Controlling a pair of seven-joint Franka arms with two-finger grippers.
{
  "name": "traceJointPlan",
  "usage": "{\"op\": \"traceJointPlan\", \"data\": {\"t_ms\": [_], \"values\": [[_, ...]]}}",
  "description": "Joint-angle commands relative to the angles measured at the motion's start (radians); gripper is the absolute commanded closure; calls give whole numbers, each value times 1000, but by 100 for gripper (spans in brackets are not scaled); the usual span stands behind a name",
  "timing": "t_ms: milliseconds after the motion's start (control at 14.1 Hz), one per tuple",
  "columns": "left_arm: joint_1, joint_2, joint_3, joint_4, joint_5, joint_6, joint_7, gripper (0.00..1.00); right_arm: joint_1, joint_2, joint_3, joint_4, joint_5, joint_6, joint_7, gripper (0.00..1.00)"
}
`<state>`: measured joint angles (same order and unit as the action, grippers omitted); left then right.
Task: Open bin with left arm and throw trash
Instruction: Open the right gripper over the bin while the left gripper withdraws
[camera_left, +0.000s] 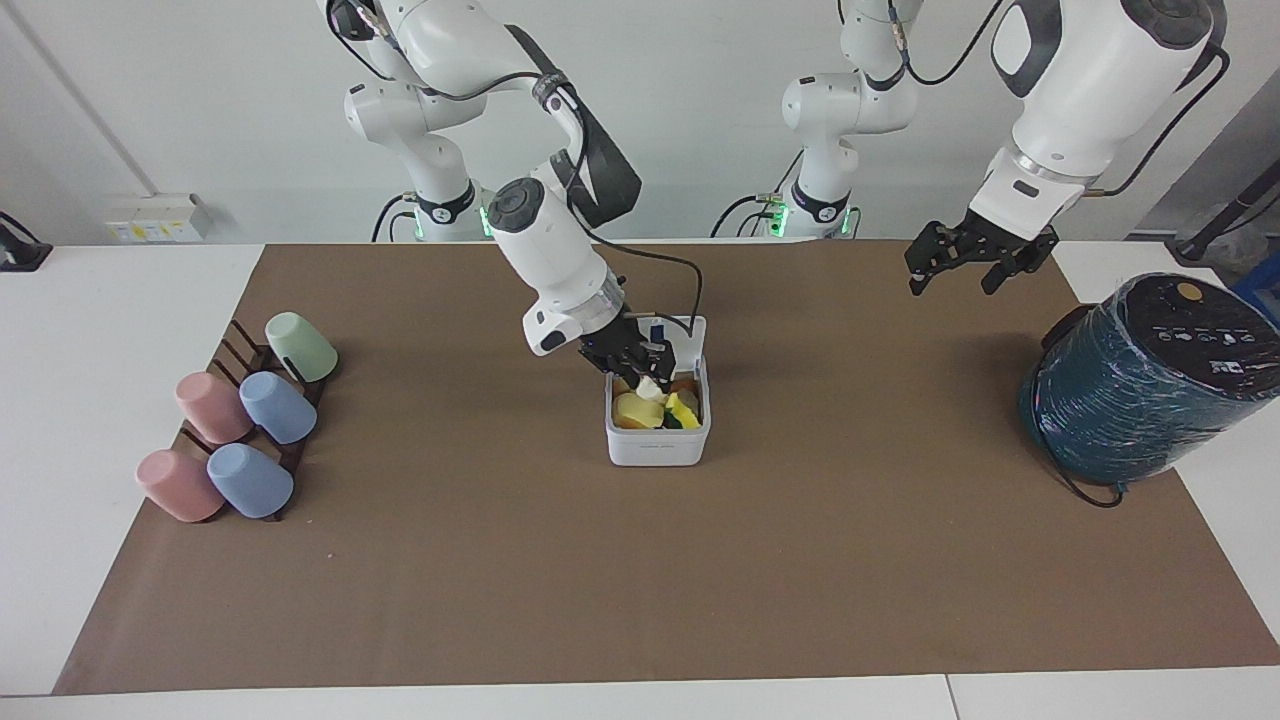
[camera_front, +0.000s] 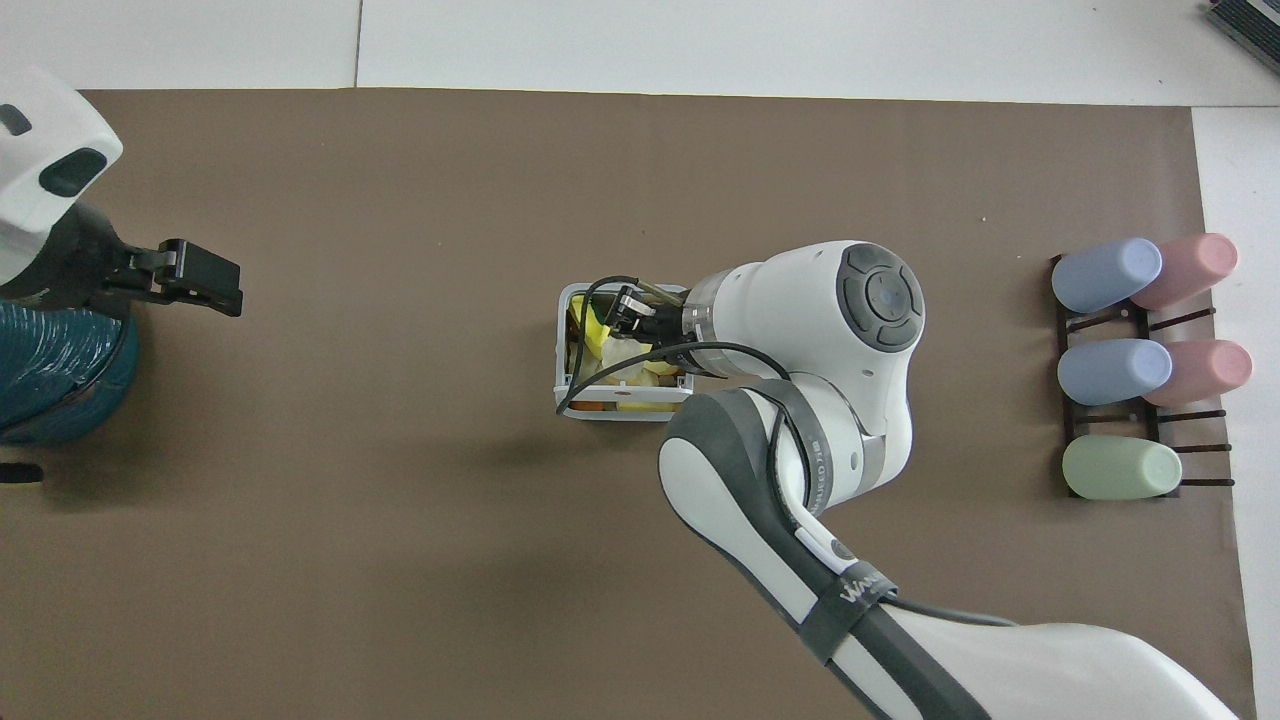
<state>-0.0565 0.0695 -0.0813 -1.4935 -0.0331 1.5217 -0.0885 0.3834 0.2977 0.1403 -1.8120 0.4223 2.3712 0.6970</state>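
Observation:
The white bin (camera_left: 657, 445) stands mid-table with its lid (camera_left: 692, 338) up; it also shows in the overhead view (camera_front: 625, 410). Yellow and orange trash pieces (camera_left: 638, 410) lie inside it. My right gripper (camera_left: 646, 378) is down over the bin's opening, letting go of the cream-white lump (camera_left: 651, 386); in the overhead view the right gripper (camera_front: 622, 312) covers part of the bin. My left gripper (camera_left: 950, 285) is open and empty, raised over the mat toward the left arm's end of the table, next to the teal cylinder; it also shows in the overhead view (camera_front: 215, 285).
A big dark teal wrapped cylinder (camera_left: 1150, 380) stands at the left arm's end of the table. Several pastel cups (camera_left: 245, 430) lie on a dark rack at the right arm's end. A brown mat (camera_left: 640, 580) covers the table.

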Motion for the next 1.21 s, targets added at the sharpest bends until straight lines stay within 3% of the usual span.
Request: {"op": "traceJointPlan", "data": {"t_ms": [0,426,781,923,1136], "values": [[9,-17,-8,-17,28,-6,35,0,-1,-12,-1,-18,9,19,-7,0],[10,-45,-6,-86,41,75,87,0,5,-18,-4,6,-35,20,-10,0],[24,-48,-6,-91,41,80,84,0,-82,-100,-14,22,-435,-42,-19,0],[32,-48,-6,-90,41,80,81,0,-147,-146,-14,28,-508,-88,-43,0],[32,-48,-8,-90,41,67,76,0,-239,-210,-16,40,-510,-214,-219,0]]}}
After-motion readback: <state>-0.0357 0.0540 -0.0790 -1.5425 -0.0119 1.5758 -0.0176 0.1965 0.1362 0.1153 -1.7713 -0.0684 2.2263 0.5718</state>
